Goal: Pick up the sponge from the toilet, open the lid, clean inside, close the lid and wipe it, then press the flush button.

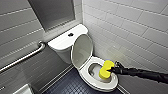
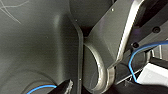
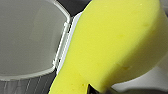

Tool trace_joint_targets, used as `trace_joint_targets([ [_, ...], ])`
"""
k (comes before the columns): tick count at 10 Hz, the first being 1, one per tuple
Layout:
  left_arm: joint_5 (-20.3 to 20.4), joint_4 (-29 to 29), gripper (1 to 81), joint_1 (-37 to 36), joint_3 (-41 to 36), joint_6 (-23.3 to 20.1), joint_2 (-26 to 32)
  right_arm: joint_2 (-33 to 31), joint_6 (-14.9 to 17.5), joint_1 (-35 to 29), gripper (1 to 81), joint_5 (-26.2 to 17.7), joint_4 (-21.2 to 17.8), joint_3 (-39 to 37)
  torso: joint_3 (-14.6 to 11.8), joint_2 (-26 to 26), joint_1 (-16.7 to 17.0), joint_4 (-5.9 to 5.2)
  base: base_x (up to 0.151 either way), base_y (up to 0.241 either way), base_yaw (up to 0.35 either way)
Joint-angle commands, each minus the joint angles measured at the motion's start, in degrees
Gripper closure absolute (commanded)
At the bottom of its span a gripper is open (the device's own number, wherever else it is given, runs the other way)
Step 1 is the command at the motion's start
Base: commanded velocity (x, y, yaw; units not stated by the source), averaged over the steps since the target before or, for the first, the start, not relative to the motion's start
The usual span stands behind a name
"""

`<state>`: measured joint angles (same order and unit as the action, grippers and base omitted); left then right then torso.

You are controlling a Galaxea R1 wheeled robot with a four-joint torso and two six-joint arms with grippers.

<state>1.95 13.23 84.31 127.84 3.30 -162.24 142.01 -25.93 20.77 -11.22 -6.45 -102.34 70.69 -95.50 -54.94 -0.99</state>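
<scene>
Deep in a white-tiled stall, with a grab bar [image 1: 25, 58] running along the side wall [image 1: 130, 27], the toilet [image 1: 62, 43] stands with its work half done. The lid [image 1: 82, 50] is up, leaning back against the tank, and the oval bowl [image 1: 93, 70] lies open below it. The right arm reaches in from the side, in front of the tiled wall. It carries the sponge [image 1: 106, 70], bright yellow and pinched at the waist, and the sponge sits over the seat ring on the side away from the tank, its lower end dipping toward the bowl. The right pincer [image 1: 113, 70] is closed on the sponge's outer edge. In the right wrist view the foam bulges large just ahead of the grip, with the raised lid pale beyond it.

By the look of it, the step in hand is cleaning inside. The sponge seems to be at the rim rather than well down the wall, so it probably has to go lower and press flat against the ceramic, then sweep round the curve. The hold is at one edge only, and hard rubbing could twist the foam loose into the water. The arm should also keep clear of the upright lid, which a knock might drop. On the tank top the small dark flush button [image 1: 70, 34] waits untouched.
</scene>
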Motion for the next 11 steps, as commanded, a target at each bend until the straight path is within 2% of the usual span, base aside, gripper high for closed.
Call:
trace_joint_targets([
  [1,-4.3,-0.3,1.0,1.4,-0.8,0.0,0.2,14.2,0.4,-8.4,81.1,-5.3,5.6,-19.4,0.0,0.0,0.0,0.0,0.0,0.0,0.0],
  [4,-4.4,-0.5,1.0,1.8,-0.9,0.1,0.9,22.8,0.4,-8.3,81.1,-4.2,6.0,-34.0,0.0,0.0,0.0,0.0,0.0,0.0,0.0],
  [6,-4.4,-0.5,1.0,1.9,-0.9,0.2,0.8,25.1,0.4,-7.8,81.1,-3.6,6.1,-37.5,0.0,0.0,0.0,0.0,0.0,0.0,0.0],
  [8,-4.4,-0.4,1.0,2.2,-0.9,0.2,0.6,22.7,-1.2,-6.2,81.1,-2.3,5.3,-37.3,0.0,0.0,0.0,0.0,0.0,0.0,0.0],
  [9,-4.4,-0.4,1.0,2.3,-0.9,0.1,0.6,21.1,-3.5,-4.8,81.1,-1.9,5.3,-37.0,0.0,0.0,0.0,0.0,0.0,0.0,0.0],
  [11,-4.4,-0.2,1.0,2.3,-0.9,0.1,0.5,16.0,-5.3,-1.4,81.1,0.5,5.2,-33.0,0.0,0.0,0.0,0.0,0.0,0.0,0.0],
])
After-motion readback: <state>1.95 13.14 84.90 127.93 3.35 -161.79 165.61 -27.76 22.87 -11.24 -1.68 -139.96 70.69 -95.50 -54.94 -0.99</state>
